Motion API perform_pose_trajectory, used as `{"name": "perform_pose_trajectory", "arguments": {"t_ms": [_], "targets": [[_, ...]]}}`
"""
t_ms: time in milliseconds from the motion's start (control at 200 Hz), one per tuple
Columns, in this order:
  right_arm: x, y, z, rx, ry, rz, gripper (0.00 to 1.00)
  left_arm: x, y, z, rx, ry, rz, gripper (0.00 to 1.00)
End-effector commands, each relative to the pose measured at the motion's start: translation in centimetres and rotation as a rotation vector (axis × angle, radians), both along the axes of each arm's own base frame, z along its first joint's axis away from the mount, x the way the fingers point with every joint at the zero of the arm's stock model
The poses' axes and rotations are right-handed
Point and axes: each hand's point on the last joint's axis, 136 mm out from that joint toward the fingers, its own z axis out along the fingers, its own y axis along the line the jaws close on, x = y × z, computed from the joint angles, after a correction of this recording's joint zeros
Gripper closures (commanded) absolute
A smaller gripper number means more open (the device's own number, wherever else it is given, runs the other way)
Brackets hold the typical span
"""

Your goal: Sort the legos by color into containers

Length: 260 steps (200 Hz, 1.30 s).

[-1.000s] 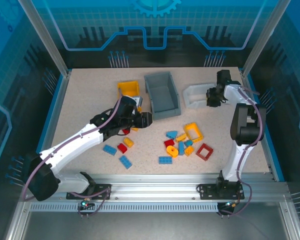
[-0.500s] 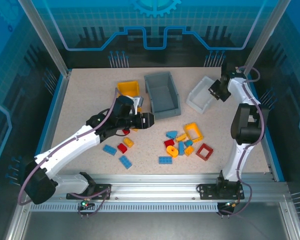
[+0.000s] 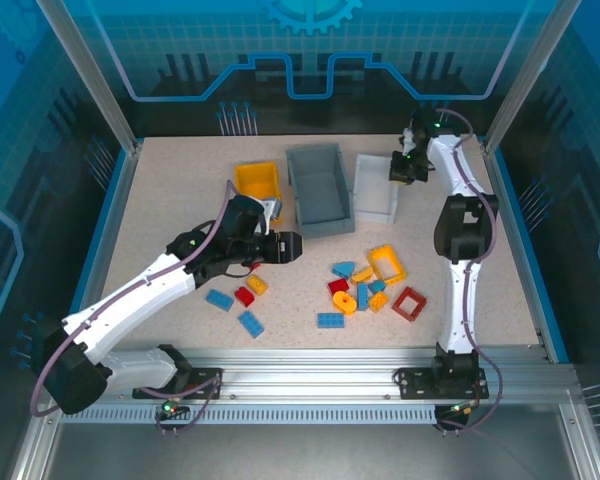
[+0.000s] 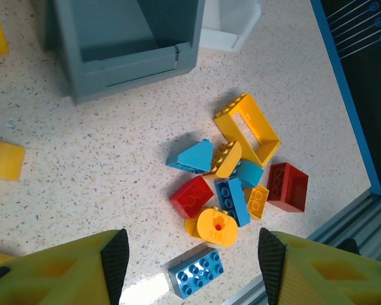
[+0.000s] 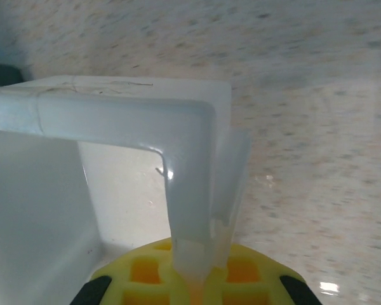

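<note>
Dragged leftward beside the grey bin [image 3: 320, 188], the white bin [image 3: 376, 190] is pinched by the right gripper [image 3: 400, 168], arm reared upright; the left gripper [image 3: 285, 247] is held spread, arm outstretched

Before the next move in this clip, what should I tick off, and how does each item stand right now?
1. Right gripper jaws shut on the white bin wall: ok.
2. White bin upright, beside the grey bin: ok.
3. Left gripper jaws open, nothing between them: ok.
4. Brick pile on the table ahead of the left gripper, unobstructed: ok.
5. Grey bin free of wrong-colour bricks: ok, it looks empty.
6. Yellow bin contents: cannot tell.
</note>
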Motion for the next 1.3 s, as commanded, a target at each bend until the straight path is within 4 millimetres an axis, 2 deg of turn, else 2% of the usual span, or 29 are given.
{"name": "perform_pose_trajectory", "arguments": {"t_ms": [0, 210, 355, 475, 555, 645, 665, 690, 820, 945, 1046, 1161, 1296], "targets": [[-1.9, 3.3, -1.9, 0.027, 0.098, 0.074, 1.0, -0.5, 1.2, -0.7, 0.038, 0.008, 0.013, 0.4], [-1.1, 5.3, -1.6, 0.057, 0.07, 0.056, 1.0, -0.2, 1.5, -1.1, 0.041, 0.012, 0.028, 0.4], [-1.2, 5.0, -1.9, 0.046, 0.088, 0.049, 1.0, -0.3, 1.6, -1.1, 0.041, 0.015, 0.034, 0.4], [-1.4, 4.4, -1.6, 0.028, 0.078, 0.036, 0.82, -0.3, 1.9, -0.9, 0.048, 0.012, 0.046, 0.4], [-1.5, 4.3, -0.2, 0.024, 0.043, 0.03, 0.71, -0.5, 2.2, -0.6, 0.052, 0.009, 0.054, 0.4], [-1.5, 4.1, 2.4, 0.021, -0.017, 0.022, 0.62, -0.6, 2.5, -0.3, 0.051, 0.003, 0.064, 0.4], [-1.6, 4.0, 2.4, 0.017, -0.018, 0.019, 0.6, -0.7, 2.5, -0.3, 0.052, 0.004, 0.064, 0.39], [-1.6, 3.9, 4.1, 0.018, -0.053, 0.016, 0.58, -0.6, 2.7, -0.2, 0.054, 0.001, 0.067, 0.39], [-2.7, 3.2, 8.5, -0.007, -0.142, 0.002, 0.5, -0.8, 3.2, 0.2, 0.057, -0.003, 0.087, 0.39], [-5.4, 2.9, 11.8, -0.03, -0.214, 0.0, 0.48, -1.2, 3.2, 1.1, 0.027, -0.014, 0.087, 0.39], [-9.0, 2.6, 12.4, -0.069, -0.241, 0.002, 0.5, -1.8, 2.9, 1.8, -0.018, -0.014, 0.075, 0.39], [-14.1, 1.7, 10.2, -0.096, -0.225, -0.017, 0.51, -3.0, 2.0, 2.1, -0.089, 0.01, 0.031, 0.39], [-18.9, 1.2, 5.7, -0.116, -0.145, -0.003, 0.53, -4.7, 0.3, 1.4, -0.152, 0.049, -0.02, 0.39]]}}
